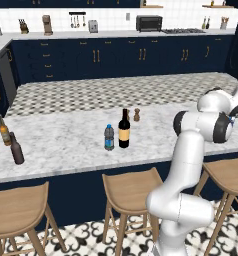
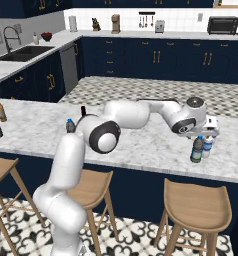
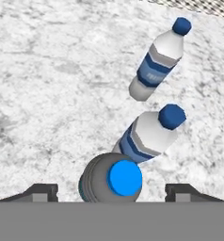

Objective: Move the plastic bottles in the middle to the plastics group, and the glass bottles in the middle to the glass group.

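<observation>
The arm is reaching far out over the right end of the marble counter, and the claw is hanging straight above a grey-tinted water bottle with a blue cap. In the hand view its two dark finger tips are standing wide apart, one on each side of that bottle with a clear gap to it, so the claw is gripping nothing. The grey-tinted bottle is standing upright on the counter, just beside the two whitish water bottles; the nearer whitish bottle is almost touching it, and the farther whitish bottle is sitting a little beyond. In the right base view the grey bottle is showing darker under the hand, with a paler bottle right behind it.

Back in the middle of the counter, the second grey-tinted water bottle is standing just beside the tall wine bottle with its tan label. A small brown pepper grinder is standing behind them.

At the far left end, the amber bottle with a pale label and the plain dark brown bottle are standing near each other. Wooden stools are lining the near side of the counter.
</observation>
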Tool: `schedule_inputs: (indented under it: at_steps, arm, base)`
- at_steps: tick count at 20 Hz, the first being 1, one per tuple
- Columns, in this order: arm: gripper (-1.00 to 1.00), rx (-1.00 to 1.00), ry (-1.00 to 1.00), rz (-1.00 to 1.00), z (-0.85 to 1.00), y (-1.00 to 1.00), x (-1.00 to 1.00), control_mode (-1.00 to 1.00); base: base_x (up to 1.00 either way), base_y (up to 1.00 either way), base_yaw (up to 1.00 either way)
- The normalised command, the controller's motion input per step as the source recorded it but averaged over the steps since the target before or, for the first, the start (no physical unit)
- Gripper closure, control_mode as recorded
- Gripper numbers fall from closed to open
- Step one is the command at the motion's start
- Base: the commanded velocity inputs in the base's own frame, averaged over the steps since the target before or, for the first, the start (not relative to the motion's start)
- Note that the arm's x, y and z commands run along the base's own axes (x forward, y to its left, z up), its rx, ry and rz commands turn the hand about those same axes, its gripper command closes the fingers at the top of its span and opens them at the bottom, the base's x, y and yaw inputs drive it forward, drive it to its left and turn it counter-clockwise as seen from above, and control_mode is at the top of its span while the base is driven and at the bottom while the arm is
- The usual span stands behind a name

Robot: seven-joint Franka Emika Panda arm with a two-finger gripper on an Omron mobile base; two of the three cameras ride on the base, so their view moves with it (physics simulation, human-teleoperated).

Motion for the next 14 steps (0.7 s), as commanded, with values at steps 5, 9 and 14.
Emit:
schedule_inputs:
  at_steps: [5, 9, 14]
  arm:
    - [-1.00, -0.03, 0.00, 0.00, 0.28, 0.07, -0.05, -1.00]
    - [-1.00, 0.00, -0.06, 0.00, 0.58, 0.20, -0.25, -1.00]
    - [-1.00, 0.00, -0.06, 0.01, 0.14, 0.67, -0.31, -1.00]
  base:
    - [0.00, 0.00, 0.00]
    - [0.00, 0.00, 0.00]
    - [0.00, 0.00, 0.00]
